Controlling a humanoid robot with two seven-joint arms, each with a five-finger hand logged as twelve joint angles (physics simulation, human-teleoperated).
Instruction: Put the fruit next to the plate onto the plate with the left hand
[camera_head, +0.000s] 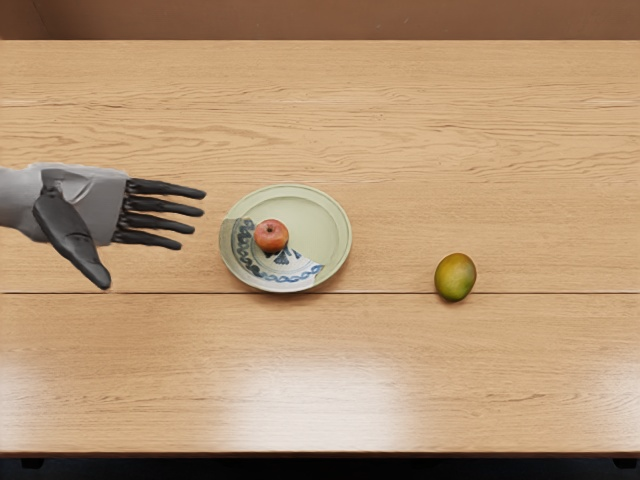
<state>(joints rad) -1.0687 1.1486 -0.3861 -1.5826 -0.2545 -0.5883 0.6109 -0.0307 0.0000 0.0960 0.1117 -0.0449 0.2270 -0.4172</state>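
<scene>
left hand (100, 210): fingers spread, empty | plate (322, 222): near, ahead of fingertips | apple (271, 236): on plate | mango (455, 277): on table (450, 130), well beyond plate, farthest from hand

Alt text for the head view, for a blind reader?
A red apple sits on a pale plate on a wooden table. The robot's open, empty left hand is to the plate's left; a mango lies apart to its right.
</scene>
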